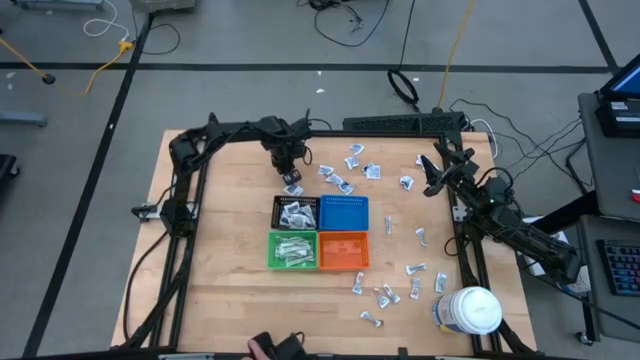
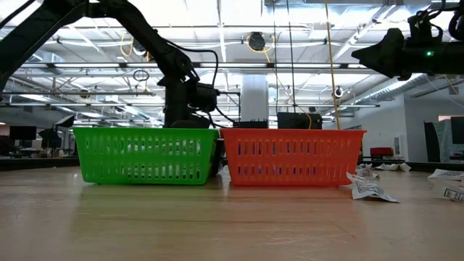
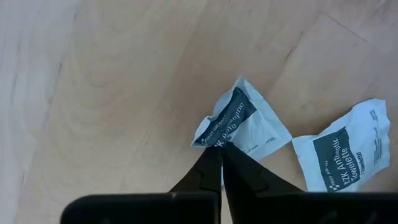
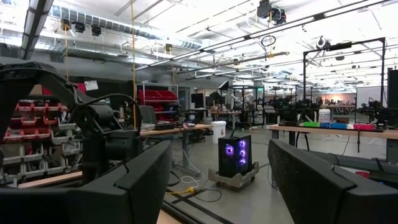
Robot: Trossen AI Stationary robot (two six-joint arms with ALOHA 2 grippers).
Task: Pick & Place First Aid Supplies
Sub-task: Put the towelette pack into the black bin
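Left gripper [image 3: 219, 149]: fingers pressed together, pinching the corner of a wipe packet [image 3: 241, 124] lying on the table [image 3: 112, 93], just behind the black bin [image 1: 296, 212]. A second packet [image 3: 346, 152] lies just beside the pinched one. Black bin holds packets, as does the green bin [image 1: 292, 250] in front of it. Right gripper [image 4: 217, 180]: fingers spread wide, holding nothing, raised, well right of the black bin.
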